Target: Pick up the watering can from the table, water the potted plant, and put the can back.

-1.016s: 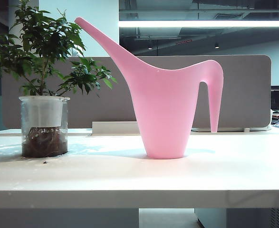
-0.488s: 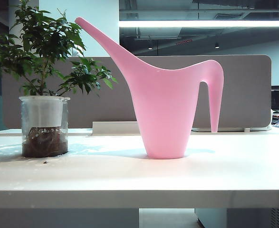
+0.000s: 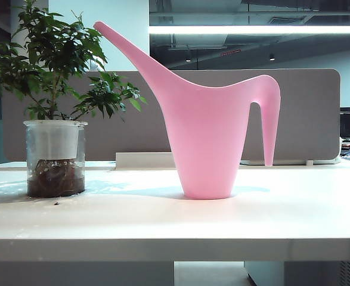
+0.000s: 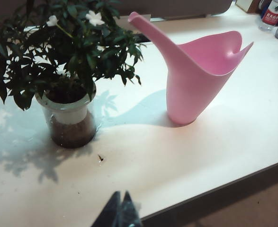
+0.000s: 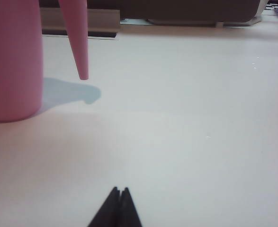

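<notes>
Pink plastic, tall and narrow at the foot: the can [image 3: 209, 137] stands upright on the table [image 3: 175, 220], untouched, spout aimed at ten o'clock over toward the plant [image 3: 55, 113]. The plant sits at the can's nine o'clock in the exterior view, well apart from the body, though the spout tip reaches above its outer leaves. The handle hangs at the can's three o'clock, open at its lower end.

My left gripper [image 4: 121, 208] hovers near the table's front edge, jaws pressed together, nothing between them; plant and can both lie ahead of it. My right gripper [image 5: 120, 205] is likewise closed and empty, low over bare table, with the can's body and dangling handle tip ahead at about ten o'clock. Neither arm shows in the exterior view.

I judge the pickup has not begun. My worries from here:

- The right jaws must part before reaching the handle; going in closed would shove the can, and that small base looks easy to tip.
- The handle is smooth and tapers, so a grip near its free end could slide off once the can lifts.
- When tilting, the long spout sweeps through the foliage; it may snag a branch and drag the clear pot.
- Setting it down tilted could topple it.
</notes>
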{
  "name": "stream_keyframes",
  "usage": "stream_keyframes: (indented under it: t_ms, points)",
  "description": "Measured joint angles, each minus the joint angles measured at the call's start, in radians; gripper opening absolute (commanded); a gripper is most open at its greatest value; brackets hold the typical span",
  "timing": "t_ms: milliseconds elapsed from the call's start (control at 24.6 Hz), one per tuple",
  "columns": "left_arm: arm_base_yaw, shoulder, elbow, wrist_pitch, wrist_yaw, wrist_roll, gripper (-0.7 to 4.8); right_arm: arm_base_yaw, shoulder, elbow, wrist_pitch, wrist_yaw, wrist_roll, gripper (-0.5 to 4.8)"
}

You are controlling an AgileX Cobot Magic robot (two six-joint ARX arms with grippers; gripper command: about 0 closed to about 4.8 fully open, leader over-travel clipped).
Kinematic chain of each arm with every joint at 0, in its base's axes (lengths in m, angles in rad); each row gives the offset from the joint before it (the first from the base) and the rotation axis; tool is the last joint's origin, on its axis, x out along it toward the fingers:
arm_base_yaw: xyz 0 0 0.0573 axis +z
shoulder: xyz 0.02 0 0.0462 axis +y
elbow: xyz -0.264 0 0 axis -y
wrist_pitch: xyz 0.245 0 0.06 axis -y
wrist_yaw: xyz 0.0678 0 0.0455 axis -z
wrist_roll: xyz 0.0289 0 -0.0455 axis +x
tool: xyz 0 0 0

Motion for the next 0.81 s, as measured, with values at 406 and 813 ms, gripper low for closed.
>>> stream_keyframes:
  t_ms: [406, 813]
  points:
    - [0.002, -0.12, -0.468, 0.521, 0.002, 0.064, -0.05, 0.0, 0.0, 0.0, 0.0, 0.0, 0.0, -0.05]
    - [0.002, -0.42, -1.007, 0.873, 0.001, 0.058, -0.05, 0.0, 0.0, 0.0, 0.0, 0.0, 0.0, -0.05]
